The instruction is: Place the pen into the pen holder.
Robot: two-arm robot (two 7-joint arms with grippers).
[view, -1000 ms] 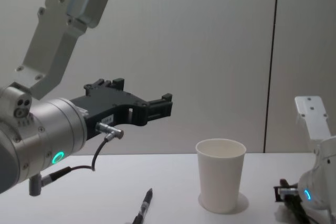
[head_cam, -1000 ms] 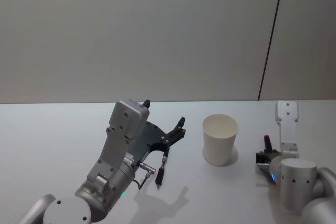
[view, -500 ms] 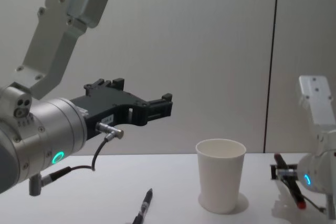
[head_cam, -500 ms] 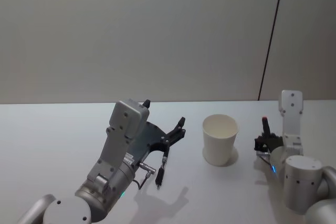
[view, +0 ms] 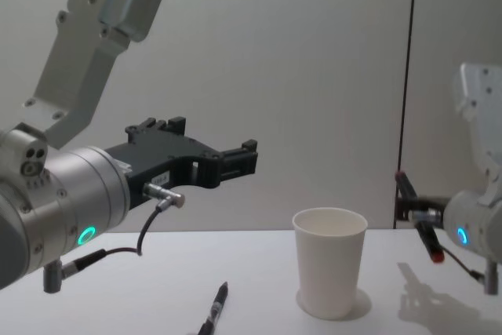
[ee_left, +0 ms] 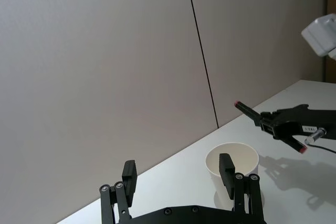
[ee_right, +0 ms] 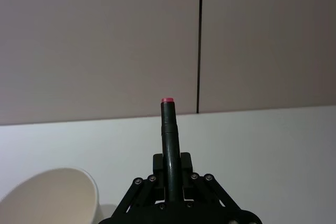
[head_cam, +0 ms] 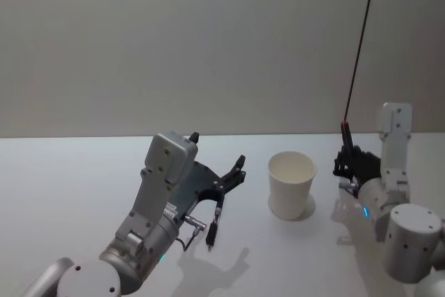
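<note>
The pen holder point(head_cam: 292, 184) is a white paper cup standing upright on the white table, empty inside as far as the head view shows. My right gripper point(head_cam: 348, 165) hangs to the right of the cup point(view: 329, 272), clear of the table, shut on a dark pen point(view: 420, 229) with red ends. That pen point(ee_right: 169, 129) is tilted, one red end pointing up. My left gripper point(head_cam: 217, 149) hovers open left of the cup, holding nothing. A second black pen point(head_cam: 214, 224) lies on the table under it.
The white table point(head_cam: 69, 186) runs back to a grey wall with a dark vertical seam point(head_cam: 358, 53). The left arm's large wrist housing point(view: 70, 194) stands high at the left in the chest view.
My right gripper has risen from the table with the red-ended pen, up to about the cup's rim height. The left arm and the black pen have not moved.
</note>
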